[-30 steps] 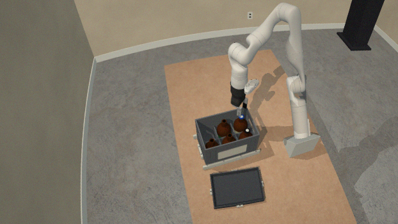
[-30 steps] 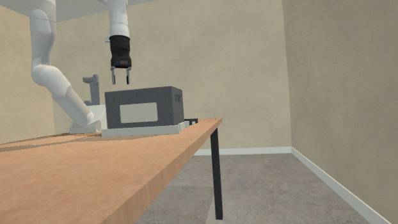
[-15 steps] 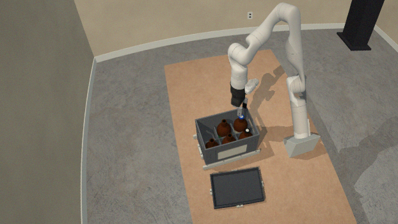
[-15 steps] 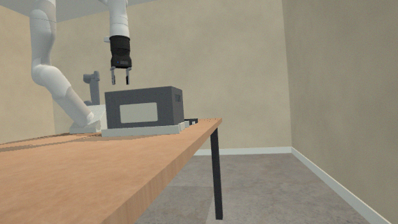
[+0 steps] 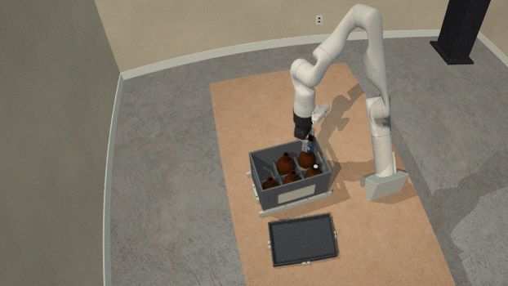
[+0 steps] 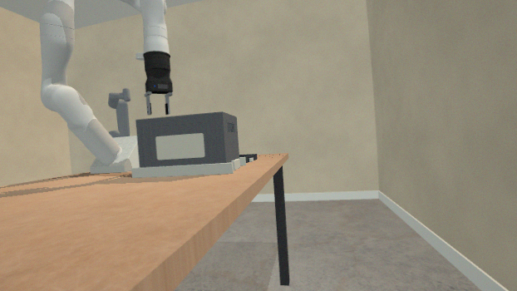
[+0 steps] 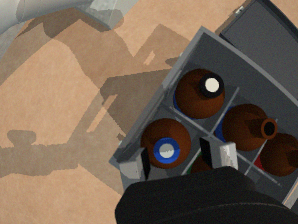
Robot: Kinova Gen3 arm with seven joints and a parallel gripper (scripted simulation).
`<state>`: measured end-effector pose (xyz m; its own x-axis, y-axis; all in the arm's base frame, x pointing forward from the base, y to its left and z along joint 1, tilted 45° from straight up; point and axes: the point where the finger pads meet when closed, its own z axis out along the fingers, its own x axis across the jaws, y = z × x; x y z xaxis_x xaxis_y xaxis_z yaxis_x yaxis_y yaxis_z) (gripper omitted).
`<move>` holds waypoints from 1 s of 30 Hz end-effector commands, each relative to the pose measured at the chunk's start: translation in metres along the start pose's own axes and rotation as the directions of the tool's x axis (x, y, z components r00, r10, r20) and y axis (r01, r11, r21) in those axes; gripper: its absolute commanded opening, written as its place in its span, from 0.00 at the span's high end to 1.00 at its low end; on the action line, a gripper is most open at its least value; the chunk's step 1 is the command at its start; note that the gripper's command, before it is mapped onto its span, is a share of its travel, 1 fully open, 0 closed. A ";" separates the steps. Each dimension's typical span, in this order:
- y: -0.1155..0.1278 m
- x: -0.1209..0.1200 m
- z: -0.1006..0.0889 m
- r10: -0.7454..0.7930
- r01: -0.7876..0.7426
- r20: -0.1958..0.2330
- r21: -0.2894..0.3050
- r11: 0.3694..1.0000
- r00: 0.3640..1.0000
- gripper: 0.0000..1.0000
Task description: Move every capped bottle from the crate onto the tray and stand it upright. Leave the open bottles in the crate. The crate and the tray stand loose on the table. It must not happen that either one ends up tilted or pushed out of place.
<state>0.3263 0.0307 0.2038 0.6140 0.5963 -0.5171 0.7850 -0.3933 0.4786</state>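
The grey crate (image 5: 282,176) holds several brown bottles in its compartments. One has a blue cap (image 5: 309,149) in the far right compartment, and one has a white cap (image 5: 315,167) in the compartment in front of it. Open bottles (image 5: 286,161) stand in the other compartments, except the empty far left one. My gripper (image 5: 307,144) is open and empty, just above the crate rim over the blue-capped bottle. In the wrist view the blue cap (image 7: 166,151) lies between my fingers, the white-capped bottle (image 7: 212,86) beyond it, and an open bottle (image 7: 256,125) to the right. The dark tray (image 5: 303,239) lies empty in front of the crate.
The arm's base (image 5: 384,184) stands to the right of the crate. In the side view the crate (image 6: 187,139) sits near the table's edge, with the gripper (image 6: 158,109) just above its top. The crate's dividers and walls stand close around each bottle.
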 end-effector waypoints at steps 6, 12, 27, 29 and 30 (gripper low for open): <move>0.000 0.000 0.007 -0.003 0.003 0.001 -0.001 1.000 1.000 0.00; 0.001 -0.001 0.010 -0.008 0.008 0.005 -0.002 1.000 1.000 0.00; 0.000 -0.002 0.018 -0.005 0.005 0.005 0.000 1.000 1.000 0.00; 0.000 -0.002 0.021 -0.007 0.007 0.006 -0.001 1.000 1.000 0.00; 0.000 -0.002 0.022 -0.008 0.008 0.006 -0.001 1.000 1.000 0.00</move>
<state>0.3276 0.0186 0.1921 0.6155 0.5961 -0.5155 0.7840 -0.3961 0.4780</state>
